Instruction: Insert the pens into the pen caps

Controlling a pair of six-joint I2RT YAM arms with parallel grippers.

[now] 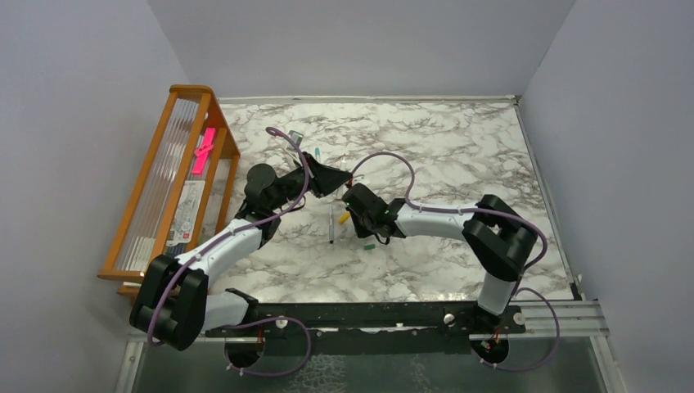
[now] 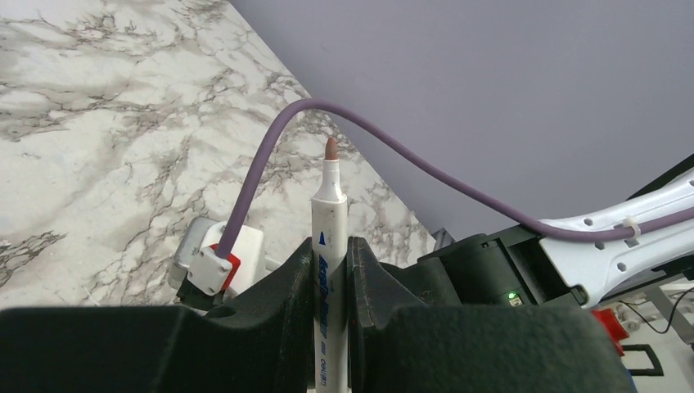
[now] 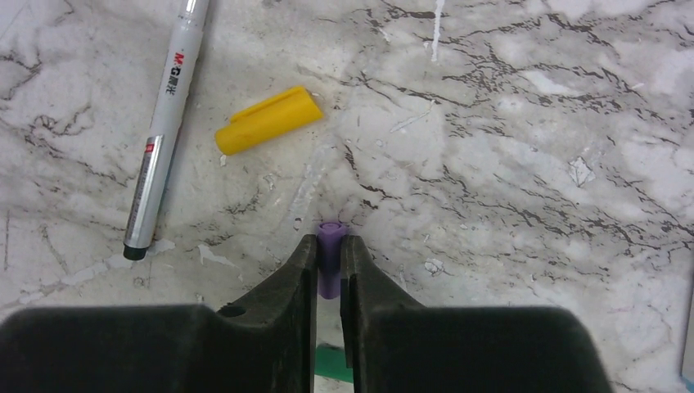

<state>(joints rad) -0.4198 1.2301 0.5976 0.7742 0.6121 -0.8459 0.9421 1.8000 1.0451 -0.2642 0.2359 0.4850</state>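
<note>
At the right tool [image 3: 328, 270], the jaws are clamping the purple cap [image 3: 329, 233]. The left tool [image 2: 331, 262] is gripping a bare-tipped pen [image 2: 328, 205]; next, lifting and aligning the cap seems required.

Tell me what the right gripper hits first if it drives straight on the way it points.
The bare table, most likely: the right gripper, closed on the purple cap, points down at marble just ahead. The yellow cap lies left of that line. Depth is hard to judge.

Your left arm [image 1: 225, 244] and right arm [image 1: 434, 221]: white links, black joints, black fingers [image 3: 286, 286], purple cable [image 2: 393, 139] looped along each.
</note>
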